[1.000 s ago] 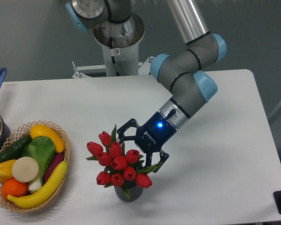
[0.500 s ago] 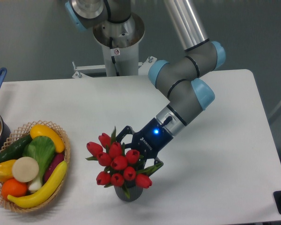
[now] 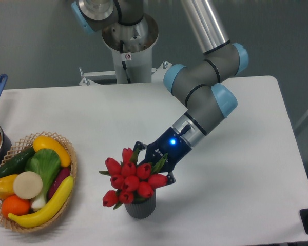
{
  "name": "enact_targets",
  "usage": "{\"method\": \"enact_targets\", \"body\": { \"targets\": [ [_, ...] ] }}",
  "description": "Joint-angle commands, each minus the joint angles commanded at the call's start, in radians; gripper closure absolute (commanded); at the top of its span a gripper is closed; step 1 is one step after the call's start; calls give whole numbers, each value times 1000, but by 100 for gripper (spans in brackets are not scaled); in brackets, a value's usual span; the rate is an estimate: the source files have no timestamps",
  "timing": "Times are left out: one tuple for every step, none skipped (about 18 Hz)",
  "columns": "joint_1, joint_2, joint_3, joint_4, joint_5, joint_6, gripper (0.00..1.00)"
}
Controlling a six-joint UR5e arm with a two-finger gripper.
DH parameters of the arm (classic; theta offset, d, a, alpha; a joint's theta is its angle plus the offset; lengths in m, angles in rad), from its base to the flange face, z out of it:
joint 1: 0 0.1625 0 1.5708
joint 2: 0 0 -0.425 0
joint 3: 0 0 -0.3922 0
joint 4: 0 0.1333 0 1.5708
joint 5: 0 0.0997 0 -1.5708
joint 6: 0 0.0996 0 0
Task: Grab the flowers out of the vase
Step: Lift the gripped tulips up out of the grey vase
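One fixed camera, high and in front of the table.
It looks down across the table [image 3: 236, 102] toward the arm's base, the gripper [image 3: 153, 163] low centre, at middling range.

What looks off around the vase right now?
Nothing spilled or toppled. The vase stands upright, but the flowers lean left over its rim, squeezed into a tight clump where the gripper meets them. The basket looks tidy.

My gripper [image 3: 155, 165] has pushed further into the flowers [image 3: 130, 180] since a second ago, its fingers drawn in from their wide spread, seemingly closed on the stems. The bunch has bunched tighter and shifted right, baring more of the vase [image 3: 140, 209].
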Motion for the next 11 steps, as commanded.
{"method": "enact_targets", "body": {
  "targets": [
    [0,6,0,0,-2,-2,100],
    [0,14,0,0,-2,-2,100],
    [0,26,0,0,-12,-2,99],
    [2,34,0,0,-24,-3,99],
    [5,37,0,0,-32,-8,99],
    [12,44,0,0,-32,-15,99],
    [14,55,0,0,-34,-24,99],
    [15,66,0,0,-34,-34,99],
    [24,80,0,0,-35,-40,99],
    [31,90,0,0,-38,-40,99],
    [34,98,0,0,-54,-40,99]
  ]
}}
